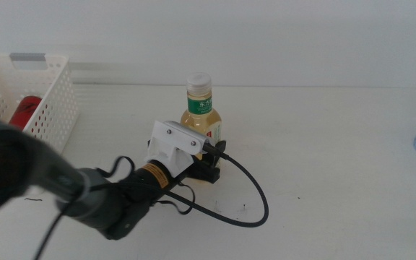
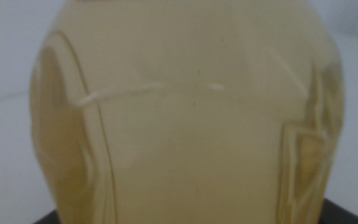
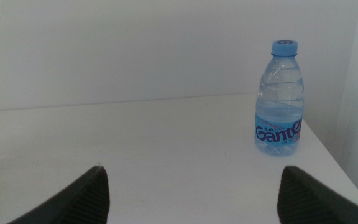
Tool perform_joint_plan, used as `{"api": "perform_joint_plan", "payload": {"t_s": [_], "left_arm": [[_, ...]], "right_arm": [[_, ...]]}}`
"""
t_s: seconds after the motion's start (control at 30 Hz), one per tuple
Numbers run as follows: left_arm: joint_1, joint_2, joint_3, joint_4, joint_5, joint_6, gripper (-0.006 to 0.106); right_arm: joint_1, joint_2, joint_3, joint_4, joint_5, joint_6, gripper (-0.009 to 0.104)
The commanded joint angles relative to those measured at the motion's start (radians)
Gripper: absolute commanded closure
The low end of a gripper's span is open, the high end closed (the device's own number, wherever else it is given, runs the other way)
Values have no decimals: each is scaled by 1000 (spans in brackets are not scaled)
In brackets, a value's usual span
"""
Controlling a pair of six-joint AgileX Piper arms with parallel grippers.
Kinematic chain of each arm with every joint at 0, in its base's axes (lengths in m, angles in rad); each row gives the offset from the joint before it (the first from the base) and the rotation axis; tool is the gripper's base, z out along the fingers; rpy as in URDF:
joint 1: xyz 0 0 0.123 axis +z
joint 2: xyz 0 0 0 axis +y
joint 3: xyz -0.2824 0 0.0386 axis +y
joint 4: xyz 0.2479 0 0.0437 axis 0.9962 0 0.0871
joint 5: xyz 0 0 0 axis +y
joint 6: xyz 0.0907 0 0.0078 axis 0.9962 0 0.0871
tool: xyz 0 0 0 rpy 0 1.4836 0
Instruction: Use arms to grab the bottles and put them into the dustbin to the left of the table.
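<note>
You see a flat white matte desk (image 1: 323, 144) under a plain white wall. The left gripper (image 1: 206, 170), jaws hidden, is at the upright yellowish plastic tea bottle (image 1: 201, 108) mid-desk; I cannot tell their state. The right gripper (image 3: 191, 193), jaws apart, faces the clear ribbed water bottle (image 3: 279, 99) at the right edge.

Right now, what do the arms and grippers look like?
Left arm: black, with a gold ring at the wrist, a white blocky wrist part, and a black cable looping over the table. Left gripper is black. Right gripper: two dark, rounded jaws.
</note>
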Motion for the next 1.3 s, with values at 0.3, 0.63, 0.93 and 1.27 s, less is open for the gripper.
{"api": "perform_joint_plan", "payload": {"t_s": [0.3,0.63,0.93,1.27], "left_arm": [[4,-528,61,10,462,-24,102],[187,-768,-349,-168,1460,206,102],[538,-629,-850,-274,2052,465,102],[739,-381,-956,-347,2193,567,102]], "right_arm": [[2,-4,4,-11,-12,-7,3],[2,-4,4,-11,-12,-7,3],[2,-4,4,-11,-12,-7,3],[2,-4,4,-11,-12,-7,3]]}}
